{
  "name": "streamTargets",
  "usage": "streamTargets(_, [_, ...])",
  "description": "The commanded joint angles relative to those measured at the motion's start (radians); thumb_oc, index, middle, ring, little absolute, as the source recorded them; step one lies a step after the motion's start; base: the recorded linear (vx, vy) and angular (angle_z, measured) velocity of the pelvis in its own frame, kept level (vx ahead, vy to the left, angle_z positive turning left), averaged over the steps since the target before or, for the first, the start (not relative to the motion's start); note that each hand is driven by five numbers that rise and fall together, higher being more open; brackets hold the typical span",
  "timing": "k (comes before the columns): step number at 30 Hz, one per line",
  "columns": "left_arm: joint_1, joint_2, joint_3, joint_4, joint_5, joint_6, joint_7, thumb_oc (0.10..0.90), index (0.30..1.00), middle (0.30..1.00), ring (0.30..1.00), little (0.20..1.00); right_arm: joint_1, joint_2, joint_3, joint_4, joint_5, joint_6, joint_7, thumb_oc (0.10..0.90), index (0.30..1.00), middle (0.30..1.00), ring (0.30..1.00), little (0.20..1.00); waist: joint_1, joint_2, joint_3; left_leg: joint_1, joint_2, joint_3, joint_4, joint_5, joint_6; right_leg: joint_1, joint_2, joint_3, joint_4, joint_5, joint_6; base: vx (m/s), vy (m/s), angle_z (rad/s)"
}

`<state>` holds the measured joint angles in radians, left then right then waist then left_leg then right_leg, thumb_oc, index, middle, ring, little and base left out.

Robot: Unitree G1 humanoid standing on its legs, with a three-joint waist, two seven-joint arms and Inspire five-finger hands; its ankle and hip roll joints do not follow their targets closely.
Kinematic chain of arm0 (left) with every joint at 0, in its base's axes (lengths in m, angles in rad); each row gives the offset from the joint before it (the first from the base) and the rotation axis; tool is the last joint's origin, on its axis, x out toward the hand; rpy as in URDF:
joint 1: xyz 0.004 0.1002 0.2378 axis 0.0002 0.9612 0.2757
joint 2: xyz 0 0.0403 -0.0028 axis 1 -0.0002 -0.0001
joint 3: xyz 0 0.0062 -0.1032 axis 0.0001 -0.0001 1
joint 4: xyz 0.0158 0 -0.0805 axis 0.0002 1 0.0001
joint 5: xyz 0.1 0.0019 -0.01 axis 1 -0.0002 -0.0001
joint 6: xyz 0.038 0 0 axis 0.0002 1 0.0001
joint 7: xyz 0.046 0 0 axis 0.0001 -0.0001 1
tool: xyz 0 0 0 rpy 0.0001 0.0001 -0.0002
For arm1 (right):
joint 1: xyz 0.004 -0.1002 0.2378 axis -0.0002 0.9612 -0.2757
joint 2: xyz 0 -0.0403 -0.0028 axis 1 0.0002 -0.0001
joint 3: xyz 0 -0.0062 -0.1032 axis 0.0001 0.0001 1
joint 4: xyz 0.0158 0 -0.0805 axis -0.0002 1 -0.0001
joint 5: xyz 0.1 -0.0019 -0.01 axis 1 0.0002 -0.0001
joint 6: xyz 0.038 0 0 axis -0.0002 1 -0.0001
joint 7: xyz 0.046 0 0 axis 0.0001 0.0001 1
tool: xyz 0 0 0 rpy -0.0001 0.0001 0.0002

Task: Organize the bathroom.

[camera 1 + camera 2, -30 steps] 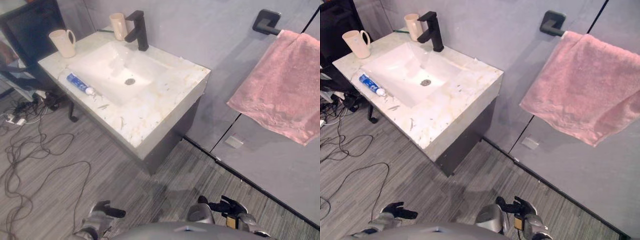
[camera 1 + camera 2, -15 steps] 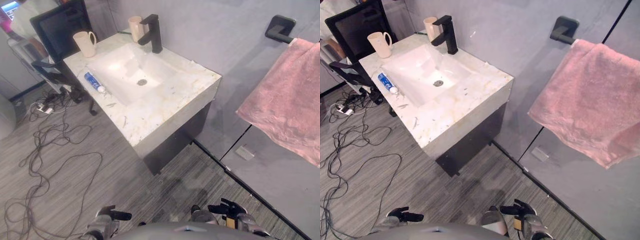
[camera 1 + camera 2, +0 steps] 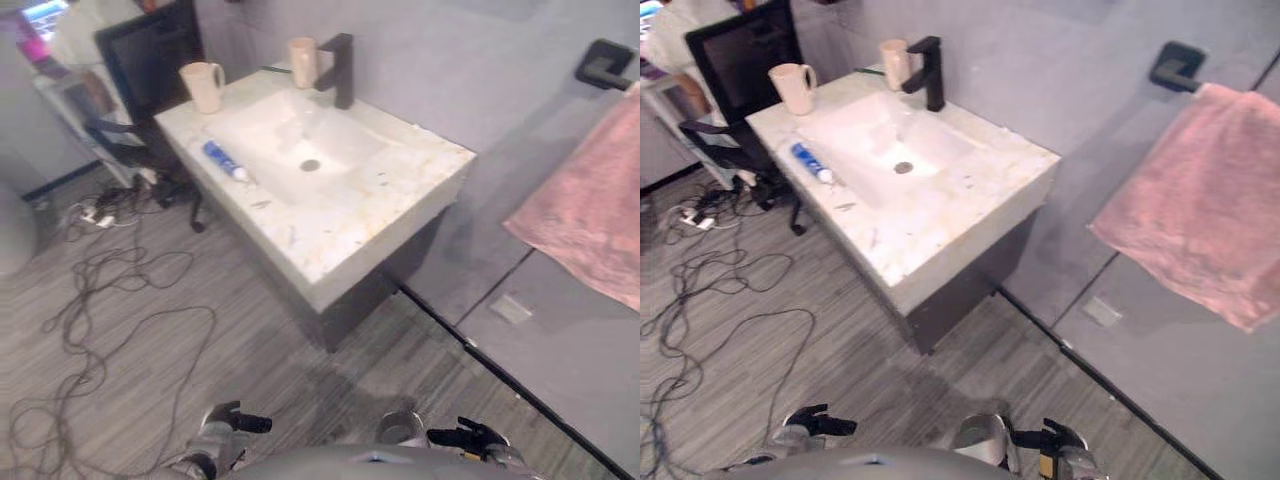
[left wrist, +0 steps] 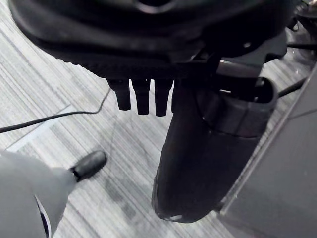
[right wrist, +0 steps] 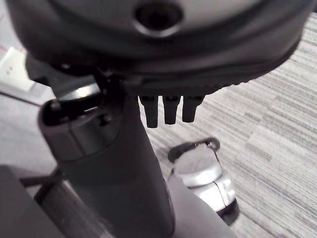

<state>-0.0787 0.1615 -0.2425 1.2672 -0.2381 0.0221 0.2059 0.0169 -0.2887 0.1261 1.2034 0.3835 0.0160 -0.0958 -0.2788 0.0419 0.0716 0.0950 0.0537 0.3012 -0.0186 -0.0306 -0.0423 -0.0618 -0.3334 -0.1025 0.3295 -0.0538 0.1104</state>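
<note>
A white marble-look counter with a sunken white sink stands against the grey wall, on a dark cabinet. A black tap rises at the far edge of the sink. A cream cup stands just left of the tap, and a cream mug with a handle stands at the far left corner. A blue and white toothpaste tube lies on the counter's left rim, beside the sink. To the right a pink towel hangs from a black wall rail. The left hand and right hand hang low over the striped floor, fingers straight and relaxed, holding nothing
</note>
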Motion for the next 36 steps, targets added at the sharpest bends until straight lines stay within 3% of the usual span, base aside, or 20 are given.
streamTargets(1, [-0.004, 0.088, -0.003, -0.036, -0.024, -0.036, 0.012, 0.8, 0.9, 0.9, 0.9, 0.9, -0.079, -0.001, -0.003, -0.013, 0.034, 0.0, -0.006, 0.8, 0.9, 0.9, 0.9, 0.9, 0.01, 0.006, 0.042, 0.006, 0.044, 0.039, 0.079, -0.084, 0.048, -0.154, -0.008, 0.124, 0.085, 0.288, 0.075, 0.22, 0.457, 0.4])
streamTargets(3, [-0.013, 0.095, -0.007, -0.038, -0.015, -0.03, -0.001, 0.8, 0.9, 0.9, 0.9, 0.9, -0.079, -0.004, -0.005, -0.011, 0.027, 0.01, 0.002, 0.8, 0.9, 0.9, 0.9, 0.9, 0.001, 0.01, 0.05, 0.024, 0.034, 0.034, 0.057, -0.084, 0.055, -0.179, 0.023, 0.129, 0.116, 0.279, 0.076, 0.12, 0.266, 0.47])
streamTargets(4, [-0.03, 0.101, -0.009, -0.038, 0.0, -0.025, -0.013, 0.8, 0.9, 0.9, 0.9, 0.9, -0.078, 0.001, 0.002, -0.008, 0.061, 0.017, -0.01, 0.8, 0.9, 0.9, 0.9, 0.9, -0.009, 0.009, 0.053, 0.029, 0.023, 0.034, 0.038, -0.066, 0.066, -0.214, 0.074, 0.11, 0.121, 0.285, 0.064, 0.17, 0.255, 0.37])
streamTargets(5, [-0.048, 0.099, -0.008, -0.041, 0.005, -0.02, -0.015, 0.8, 0.9, 0.9, 0.9, 0.9, -0.075, 0.009, -0.001, -0.002, 0.06, 0.017, -0.02, 0.8, 0.9, 0.9, 0.9, 0.9, -0.021, 0.007, 0.06, 0.045, 0.009, 0.024, 0.025, -0.068, 0.071, -0.211, 0.114, 0.082, 0.097, 0.248, 0.062, 0.28, 0.332, 0.42])
streamTargets(7, [-0.071, 0.089, -0.005, -0.059, 0.01, 0.004, -0.001, 0.8, 0.9, 0.9, 0.9, 0.9, -0.066, 0.024, 0.001, -0.001, 0.062, 0.021, -0.031, 0.8, 0.9, 0.9, 0.9, 0.9, -0.039, -0.004, 0.06, 0.06, -0.012, 0.031, 0.005, -0.064, 0.076, -0.186, 0.197, 0.003, -0.022, 0.155, 0.068, 0.23, 0.205, 0.47])
streamTargets(9, [-0.079, 0.082, -0.009, -0.072, 0.031, 0.02, 0.017, 0.8, 0.9, 0.9, 0.9, 0.9, -0.058, 0.032, 0.002, -0.007, 0.077, 0.027, -0.037, 0.8, 0.9, 0.9, 0.9, 0.9, -0.047, -0.015, 0.056, 0.068, -0.035, 0.028, -0.005, -0.062, 0.077, -0.157, 0.244, -0.045, -0.102, 0.137, 0.062, 0.18, 0.098, 0.55])
streamTargets(10, [-0.085, 0.082, -0.023, -0.083, 0.05, 0.036, 0.031, 0.8, 0.9, 0.9, 0.9, 0.9, -0.049, 0.037, 0.0, -0.012, 0.085, 0.036, -0.041, 0.8, 0.9, 0.9, 0.9, 0.9, -0.05, -0.03, 0.043, 0.064, -0.076, 0.014, 0.004, -0.074, 0.086, -0.145, 0.288, -0.076, -0.147, 0.136, 0.047, 0.23, 0.121, 0.59])
streamTargets(14, [-0.094, 0.066, -0.021, -0.079, 0.081, 0.039, 0.032, 0.8, 0.9, 0.9, 0.9, 0.9, -0.041, 0.038, -0.003, -0.007, 0.147, 0.045, -0.057, 0.8, 0.9, 0.9, 0.9, 0.9, -0.07, -0.022, 0.024, 0.07, -0.111, 0.023, 0.046, -0.103, 0.101, -0.127, 0.311, -0.076, -0.137, 0.107, 0.016, 0.15, 0.067, 0.38])
streamTargets(15, [-0.085, 0.057, -0.026, -0.078, 0.106, 0.019, 0.025, 0.8, 0.9, 0.9, 0.9, 0.9, -0.034, 0.028, -0.01, 0.001, 0.178, 0.058, -0.068, 0.8, 0.9, 0.9, 0.9, 0.9, -0.083, -0.013, 0.011, 0.055, -0.099, 0.038, 0.159, -0.061, 0.054, -0.101, 0.327, -0.068, -0.141, 0.091, -0.008, 0.15, 0.021, 0.48])
streamTargets(16, [-0.084, 0.057, -0.026, -0.078, 0.112, 0.017, 0.023, 0.8, 0.9, 0.9, 0.9, 0.9, -0.033, 0.027, -0.01, 0.001, 0.183, 0.058, -0.069, 0.8, 0.9, 0.9, 0.9, 0.9, -0.085, -0.013, 0.009, 0.05, -0.096, 0.038, 0.174, -0.05, 0.046, -0.096, 0.33, -0.065, -0.147, 0.092, -0.011, 0.21, -0.001, 0.65])
streamTargets(17, [-0.083, 0.057, -0.039, -0.085, 0.108, 0.016, 0.026, 0.8, 0.9, 0.9, 0.9, 0.9, -0.029, 0.021, -0.018, 0.001, 0.195, 0.064, -0.067, 0.8, 0.9, 0.9, 0.9, 0.9, -0.083, -0.028, 0.005, -0.02, -0.06, 0.042, 0.352, 0.007, 0.004, -0.063, 0.326, -0.052, -0.156, 0.081, -0.03, 0.14, 0.016, 0.69])
streamTargets(19, [-0.078, 0.052, -0.033, -0.09, 0.065, 0.021, 0.034, 0.8, 0.9, 0.9, 0.9, 0.9, -0.027, 0.012, -0.015, -0.002, 0.211, 0.06, -0.083, 0.8, 0.9, 0.9, 0.9, 0.9, -0.073, -0.05, 0.009, -0.101, -0.007, 0.02, 0.467, 0.042, -0.02, -0.028, 0.314, -0.033, -0.166, 0.076, -0.043, 0.14, 0.071, 0.57])
streamTargets(21, [-0.074, 0.05, -0.011, -0.092, 0.083, 0.013, 0.036, 0.8, 0.9, 0.9, 0.9, 0.9, -0.034, 0.003, -0.013, 0.001, 0.223, 0.058, -0.077, 0.8, 0.9, 0.9, 0.9, 0.9, -0.06, -0.072, 0.017, -0.147, 0.053, 0.018, 0.503, 0.033, -0.024, 0.009, 0.304, -0.011, -0.194, 0.082, -0.046, 0.1, 0.115, -0.08])
streamTargets(25, [-0.062, 0.052, 0.013, -0.091, 0.053, 0.011, 0.048, 0.8, 0.9, 0.9, 0.9, 0.9, -0.051, 0.006, 0.011, 0.009, 0.197, 0.057, -0.091, 0.8, 0.9, 0.9, 0.9, 0.9, -0.044, -0.08, 0.018, -0.101, 0.1, -0.007, 0.331, 0.025, -0.004, 0.014, 0.288, 0.031, -0.223, 0.093, -0.03, 0.15, 0.289, -0.28])
streamTargets(27, [-0.053, 0.055, 0.027, -0.084, 0.012, 0.013, 0.061, 0.8, 0.9, 0.9, 0.9, 0.9, -0.049, 0.013, 0.02, 0.008, 0.133, 0.052, -0.087, 0.8, 0.9, 0.9, 0.9, 0.9, -0.039, -0.067, 0.013, -0.052, 0.15, -0.041, 0.186, 0.077, -0.032, 0.007, 0.287, 0.054, -0.232, 0.095, -0.011, 0.21, 0.462, -0.88])
streamTargets(28, [-0.051, 0.054, 0.037, -0.074, -0.004, 0.015, 0.063, 0.8, 0.9, 0.9, 0.9, 0.9, -0.049, 0.014, 0.028, 0.001, 0.115, 0.054, -0.094, 0.8, 0.9, 0.9, 0.9, 0.9, -0.035, -0.057, 0.01, -0.03, 0.202, -0.038, 0.106, 0.109, -0.06, 0.001, 0.263, 0.067, -0.245, 0.1, 0.015, 0.22, 0.527, -1.3])
streamTargets(31, [-0.043, 0.046, 0.061, -0.053, 0.029, 0.001, 0.035, 0.8, 0.9, 0.9, 0.9, 0.9, -0.058, 0.013, 0.026, 0.005, 0.116, 0.071, -0.113, 0.8, 0.9, 0.9, 0.9, 0.9, -0.035, -0.049, 0.005, 0.006, 0.195, 0.028, 0.061, 0.053, -0.054, 0.006, 0.207, 0.034, -0.256, 0.111, 0.05, 0.18, 0.483, -0.93])
streamTargets(32, [-0.037, 0.042, 0.058, -0.049, 0.042, -0.009, 0.033, 0.8, 0.9, 0.9, 0.9, 0.9, -0.061, 0.012, 0.014, 0.007, 0.117, 0.085, -0.109, 0.8, 0.9, 0.9, 0.9, 0.9, -0.037, -0.042, 0.003, 0.012, 0.171, 0.053, 0.054, 0.034, -0.043, -0.001, 0.185, 0.025, -0.255, 0.123, 0.071, 0.16, 0.447, -0.55])
streamTargets(35, [-0.033, 0.044, 0.051, -0.051, 0.03, -0.004, 0.034, 0.8, 0.9, 0.9, 0.9, 0.9, -0.061, 0.016, 0.01, 0.015, 0.072, 0.095, -0.1, 0.8, 0.9, 0.9, 0.9, 0.9, -0.04, -0.037, 0.0, 0.014, 0.142, 0.074, 0.059, 0.01, -0.023, -0.004, 0.168, 0.031, -0.252, 0.128, 0.084, 0.14, 0.381, -0.01])
streamTargets(36, [-0.03, 0.044, 0.039, -0.047, 0.016, -0.008, 0.041, 0.8, 0.9, 0.9, 0.9, 0.9, -0.047, 0.025, 0.015, 0.019, 0.083, 0.088, -0.099, 0.8, 0.9, 0.9, 0.9, 0.9, -0.046, -0.025, 0.001, 0.009, 0.108, 0.068, 0.08, -0.034, -0.003, 0.002, 0.148, 0.056, -0.219, 0.102, 0.097, 0.15, 0.329, -0.12])
